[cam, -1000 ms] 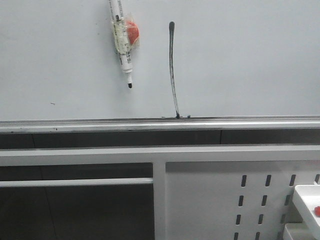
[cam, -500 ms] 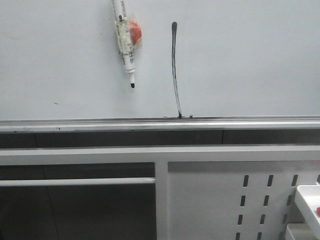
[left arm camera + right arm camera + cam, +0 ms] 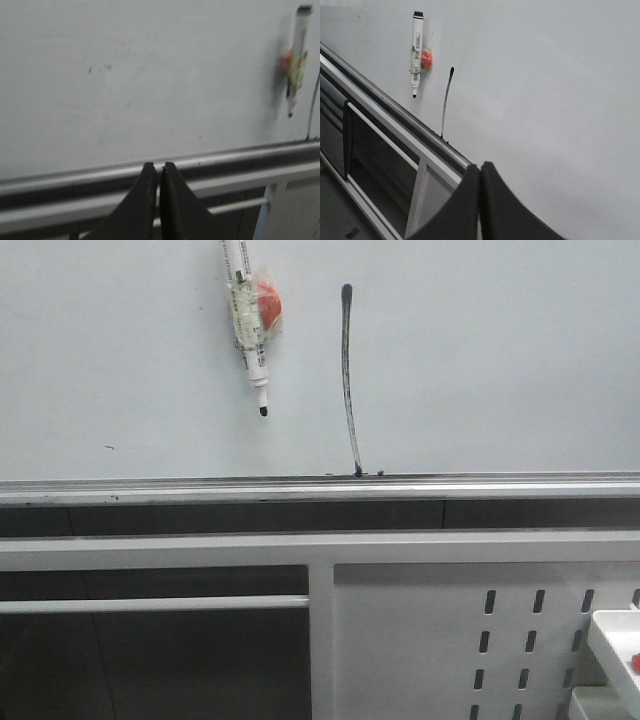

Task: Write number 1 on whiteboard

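Since half a second ago, we see almost nothing moved: the marker pen point(image 3: 250, 330) and the stroke sit a touch further left in the front view, as does the frame below, so it looks like a slight camera shift.

We see the whiteboard point(image 3: 500, 360) filling the upper half of the front view, pale grey-white and glossy, with its silver rail point(image 3: 200, 490) running along the lower edge. Below it stands a white frame with a perforated metal panel point(image 3: 430, 640) on the right.

On the board, the number 1 point(image 3: 347, 380) is a long thin black stroke, near vertical and slightly curved, thick at the top, and its foot reaches down to the rail. Just to its left hangs the marker pen, white with a black tip pointing down, stuck to the board at an orange-red holder point(image 3: 267, 302); pen and stroke are apart.

Our left hand point(image 3: 159, 172) shows its two dark fingers slightly apart with nothing between them, held before the rail, apart from the board. Our right hand point(image 3: 480, 172) is closed and empty, off to the right of the stroke.
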Robot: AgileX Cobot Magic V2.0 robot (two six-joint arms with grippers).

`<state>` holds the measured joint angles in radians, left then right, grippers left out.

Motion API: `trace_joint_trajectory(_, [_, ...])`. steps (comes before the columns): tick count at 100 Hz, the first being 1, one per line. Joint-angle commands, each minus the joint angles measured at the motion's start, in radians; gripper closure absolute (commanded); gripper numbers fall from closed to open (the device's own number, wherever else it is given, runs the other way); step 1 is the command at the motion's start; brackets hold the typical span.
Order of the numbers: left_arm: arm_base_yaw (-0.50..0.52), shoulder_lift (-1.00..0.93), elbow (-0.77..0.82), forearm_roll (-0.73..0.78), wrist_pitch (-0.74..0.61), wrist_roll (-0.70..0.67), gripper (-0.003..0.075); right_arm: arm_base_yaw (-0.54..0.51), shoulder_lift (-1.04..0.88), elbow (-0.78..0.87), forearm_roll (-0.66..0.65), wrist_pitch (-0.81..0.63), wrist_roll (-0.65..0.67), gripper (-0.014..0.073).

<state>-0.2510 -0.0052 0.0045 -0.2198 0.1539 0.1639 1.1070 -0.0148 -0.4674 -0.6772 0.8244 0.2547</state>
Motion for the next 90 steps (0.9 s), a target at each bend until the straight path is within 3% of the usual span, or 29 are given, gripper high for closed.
trace_joint_trajectory(1, [0.053,-0.022,0.034,0.018,0.038,-0.031,0.074,-0.005,-0.001,-0.021,-0.04,-0.055,0.001,0.0643])
trace_joint_trajectory(15, [0.091,-0.022,0.034,0.018,0.143,-0.031,0.074,-0.005,-0.001,-0.021,-0.04,-0.055,0.001,0.0643])
trace_joint_trajectory(90, [0.093,-0.022,0.034,0.005,0.145,-0.031,0.074,-0.005,-0.001,-0.021,-0.04,-0.055,0.001,0.0643])
